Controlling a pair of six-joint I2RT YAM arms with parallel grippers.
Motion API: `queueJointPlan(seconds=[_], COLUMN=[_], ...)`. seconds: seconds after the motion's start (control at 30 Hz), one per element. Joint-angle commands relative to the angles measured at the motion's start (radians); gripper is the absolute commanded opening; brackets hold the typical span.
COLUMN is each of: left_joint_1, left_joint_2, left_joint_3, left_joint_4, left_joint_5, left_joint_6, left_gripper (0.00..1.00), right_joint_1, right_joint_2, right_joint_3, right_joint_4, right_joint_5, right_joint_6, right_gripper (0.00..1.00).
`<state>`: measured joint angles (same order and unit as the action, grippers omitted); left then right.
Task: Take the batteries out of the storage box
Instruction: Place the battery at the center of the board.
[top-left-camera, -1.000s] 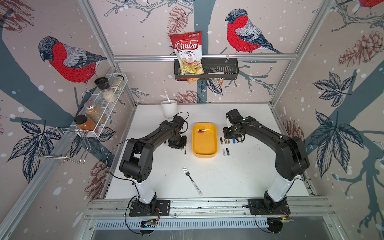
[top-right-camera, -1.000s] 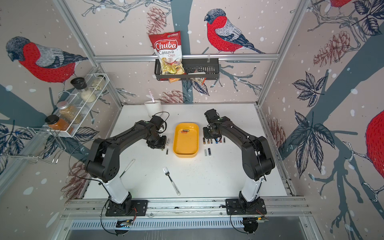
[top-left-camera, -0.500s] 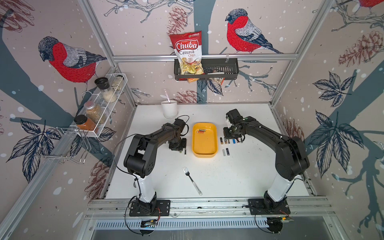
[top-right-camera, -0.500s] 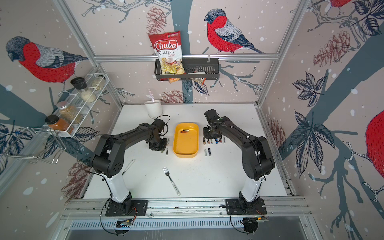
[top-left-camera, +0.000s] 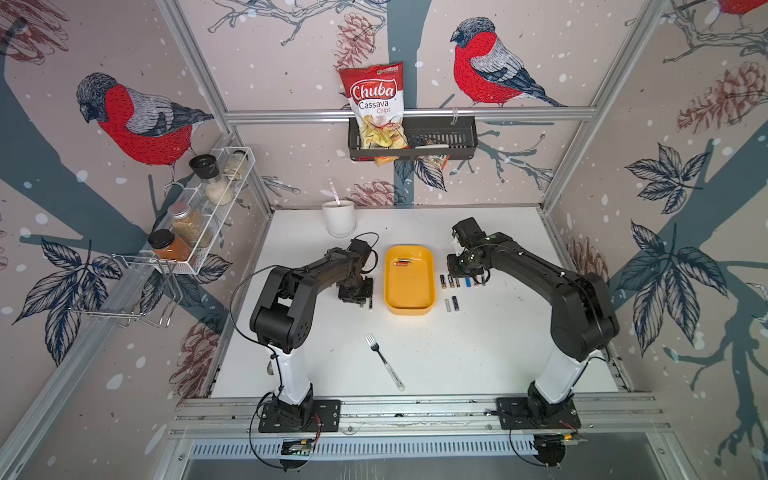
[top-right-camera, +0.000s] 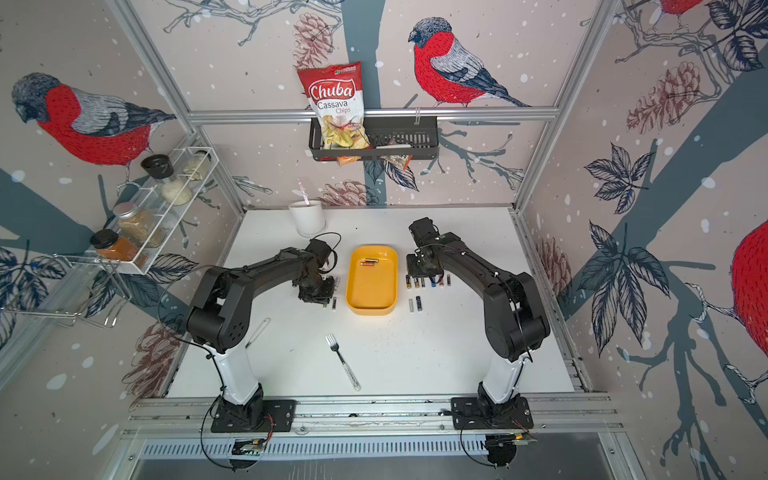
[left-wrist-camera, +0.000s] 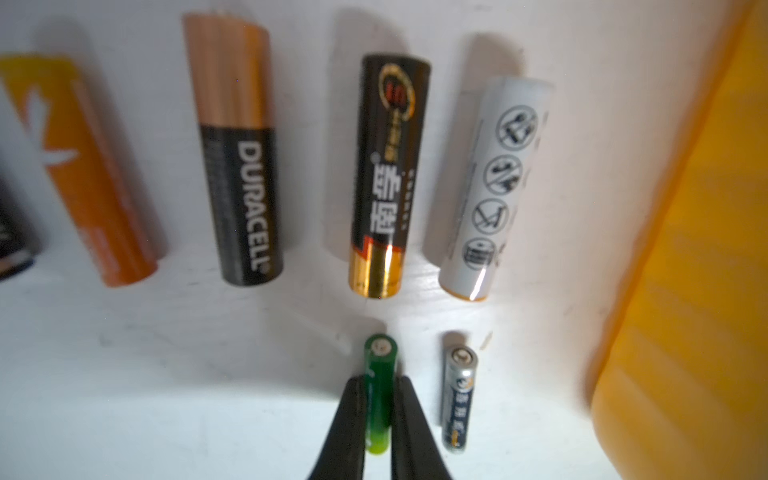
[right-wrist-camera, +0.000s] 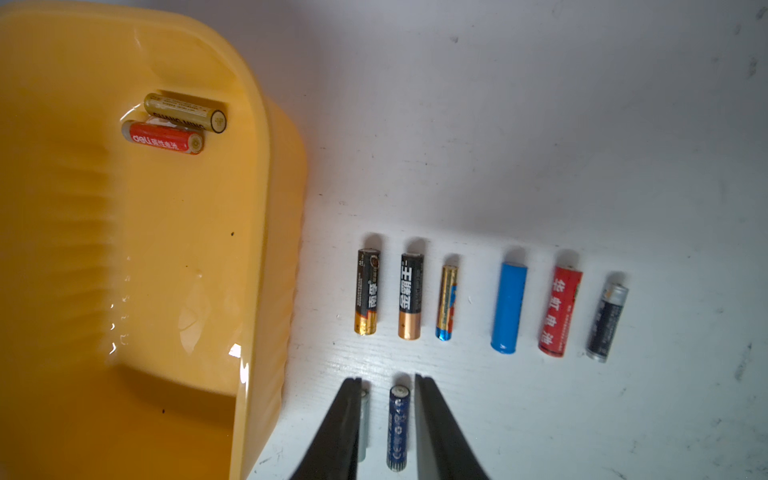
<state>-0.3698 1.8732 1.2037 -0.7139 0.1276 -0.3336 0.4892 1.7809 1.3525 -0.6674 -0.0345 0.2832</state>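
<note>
Presently, left hand (left-wrist-camera: 380, 381) pinches green battery (left-wrist-camera: 379, 359); right hand (right-wrist-camera: 386, 379) part open, hovering empty above bench (right-wrist-camera: 540, 124); box (right-wrist-camera: 253, 199) holds two batteries (right-wrist-camera: 166, 139).

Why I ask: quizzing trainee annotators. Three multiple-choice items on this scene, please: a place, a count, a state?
1. Where is the fork? A in the basket; B in the cup; C on the table, apart from the storage box.
2. How many batteries lie in the storage box? A none; B two; C five.
3. The left pincer is: A shut on the green battery; B open; C shut empty.

C, it lies on bare tabletop; B, one gold, one red; A, the wrist view shows it clamped.
</note>
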Motion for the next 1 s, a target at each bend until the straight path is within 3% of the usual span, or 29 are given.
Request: queueJointPlan(seconds=[0.0,0.97], left_joint_1=[0.003,0.003], left_joint_2=[0.004,-0.013], left_joint_3=[-0.009,0.013], left_joint_4=[0.010,-0.017], left_joint_5=[-0.002,-0.015], left_joint_6=[-0.004,-0.006], left_gripper=[0.13,0.24], right_joint_1=[0.000,-0.001], right_joint_2=[-0.003,-0.002], right_joint_3=[0.007,0.001], right_joint_4=[-0.021,-0.017], right_joint_5=[0.009,0.004], right_joint_6=[-0.013,-0.012], right_gripper=[0.29,0.29])
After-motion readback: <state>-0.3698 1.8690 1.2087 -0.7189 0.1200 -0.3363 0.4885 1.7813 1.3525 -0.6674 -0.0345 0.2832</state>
